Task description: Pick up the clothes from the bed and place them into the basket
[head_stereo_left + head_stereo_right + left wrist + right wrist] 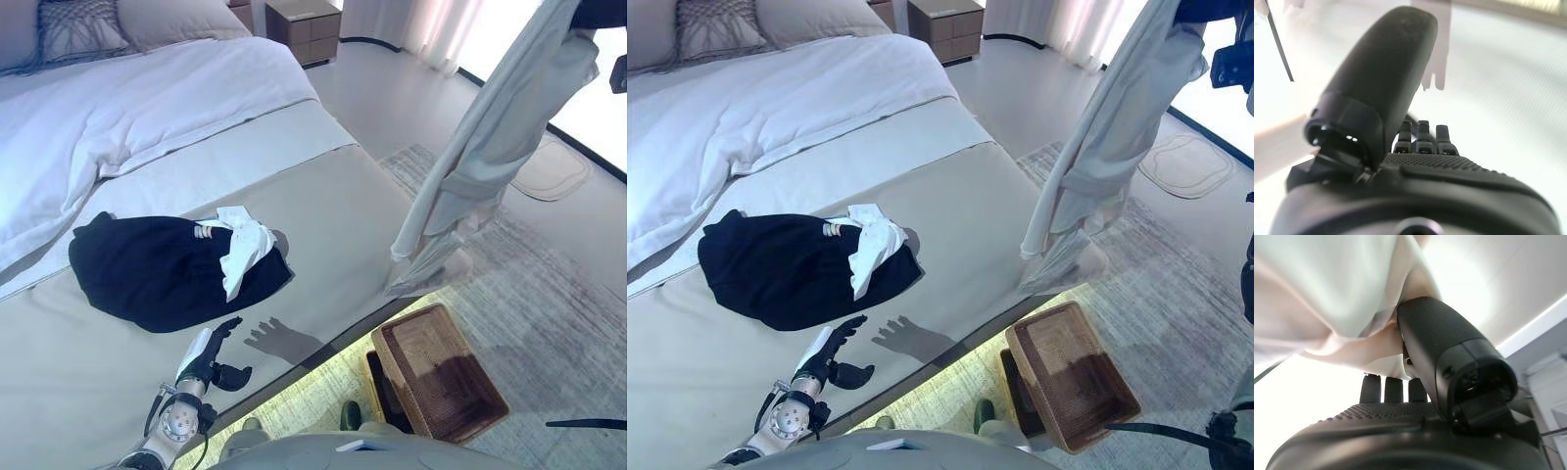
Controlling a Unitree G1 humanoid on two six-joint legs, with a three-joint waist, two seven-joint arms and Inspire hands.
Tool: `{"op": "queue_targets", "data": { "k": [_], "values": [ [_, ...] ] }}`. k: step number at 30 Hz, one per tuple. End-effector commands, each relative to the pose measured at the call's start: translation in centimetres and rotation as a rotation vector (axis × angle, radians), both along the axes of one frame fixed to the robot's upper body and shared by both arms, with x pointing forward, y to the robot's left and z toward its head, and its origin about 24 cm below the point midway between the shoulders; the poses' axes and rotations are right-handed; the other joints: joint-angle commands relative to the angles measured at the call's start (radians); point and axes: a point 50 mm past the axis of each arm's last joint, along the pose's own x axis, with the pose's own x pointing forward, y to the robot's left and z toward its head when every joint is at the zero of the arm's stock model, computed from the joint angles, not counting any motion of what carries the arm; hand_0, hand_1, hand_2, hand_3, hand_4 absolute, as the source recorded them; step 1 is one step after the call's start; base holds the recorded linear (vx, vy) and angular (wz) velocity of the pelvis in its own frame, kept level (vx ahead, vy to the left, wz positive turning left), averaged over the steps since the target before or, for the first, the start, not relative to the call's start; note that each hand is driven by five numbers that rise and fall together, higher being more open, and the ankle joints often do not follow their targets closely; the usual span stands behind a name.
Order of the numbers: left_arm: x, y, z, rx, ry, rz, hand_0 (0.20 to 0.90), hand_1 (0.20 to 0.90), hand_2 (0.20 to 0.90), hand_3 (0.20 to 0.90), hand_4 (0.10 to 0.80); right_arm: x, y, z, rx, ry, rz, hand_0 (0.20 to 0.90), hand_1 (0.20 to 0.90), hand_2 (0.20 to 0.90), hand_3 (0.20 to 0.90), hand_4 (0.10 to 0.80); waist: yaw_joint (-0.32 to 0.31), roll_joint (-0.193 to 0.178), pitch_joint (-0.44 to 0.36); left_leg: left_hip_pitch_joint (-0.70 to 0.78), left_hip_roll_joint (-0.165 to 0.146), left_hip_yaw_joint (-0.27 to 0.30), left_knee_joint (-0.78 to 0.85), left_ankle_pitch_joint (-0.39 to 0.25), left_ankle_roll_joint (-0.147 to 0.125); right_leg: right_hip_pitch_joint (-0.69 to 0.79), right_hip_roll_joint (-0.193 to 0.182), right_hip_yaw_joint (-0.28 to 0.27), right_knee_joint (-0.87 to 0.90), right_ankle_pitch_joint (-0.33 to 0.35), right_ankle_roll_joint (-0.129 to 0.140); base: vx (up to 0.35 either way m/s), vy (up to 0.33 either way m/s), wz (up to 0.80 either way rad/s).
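A long pale beige garment (pixel 470 166) hangs in the air beyond the bed's right edge, above the floor and up-right of the basket. My right hand (pixel 1415 377) at the top right is shut on its upper end, thumb pinching the cloth (pixel 1332 298). A brown wicker basket (pixel 436 372) stands on the rug beside the bed. On the bed (pixel 323 186) lies a black garment (pixel 157 269) with a white piece (pixel 245 245) on its right side. My left hand (pixel 211 357) hovers open just above the bed near the front edge, just below the black garment, holding nothing.
White duvet (pixel 127 108) and pillows (pixel 83 29) cover the far half of the bed. A wooden nightstand (pixel 306 27) stands at the head. A small pale mat (pixel 551 168) lies on the floor at right, past the grey rug (pixel 549 294).
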Motion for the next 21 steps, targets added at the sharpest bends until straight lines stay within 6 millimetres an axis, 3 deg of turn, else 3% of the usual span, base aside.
{"op": "queue_targets", "data": {
  "k": [1,9,21],
  "values": [
    [3.9,1.8,3.6,0.266,-0.268,-0.123,0.9,0.9,0.9,0.9,0.8,-3.9,-0.5,6.5,-0.066,-0.292,0.017,0.3,0.3,0.3,0.2,0.1,-0.012,-0.018,-0.097,-0.066,0.003,-0.018,0.019,-0.011,-0.006,-0.017,-0.021,-0.018,0.067,-0.062,0.039,-0.025,-0.003,-0.12],
    [6.3,3.0,6.5,0.41,-0.438,-0.174,0.9,0.9,0.9,0.9,0.8,-4.8,-2.7,3.9,-0.067,-0.192,0.038,0.3,0.3,0.3,0.2,0.1,-0.048,-0.011,-0.088,-0.061,0.006,-0.005,0.027,-0.02,-0.002,-0.028,-0.014,0.006,0.071,-0.059,0.039,-0.021,-0.002,-0.1],
    [6.8,4.0,9.1,0.438,-0.645,-0.14,0.9,0.9,0.9,0.9,0.8,-6.6,-4.2,1.2,0.006,-0.287,0.033,0.3,0.3,0.3,0.2,0.1,-0.072,0.003,-0.078,-0.048,0.0,-0.011,0.022,-0.033,0.003,-0.032,-0.009,0.025,0.083,-0.065,0.039,-0.007,-0.005,0.0]
  ]
}}
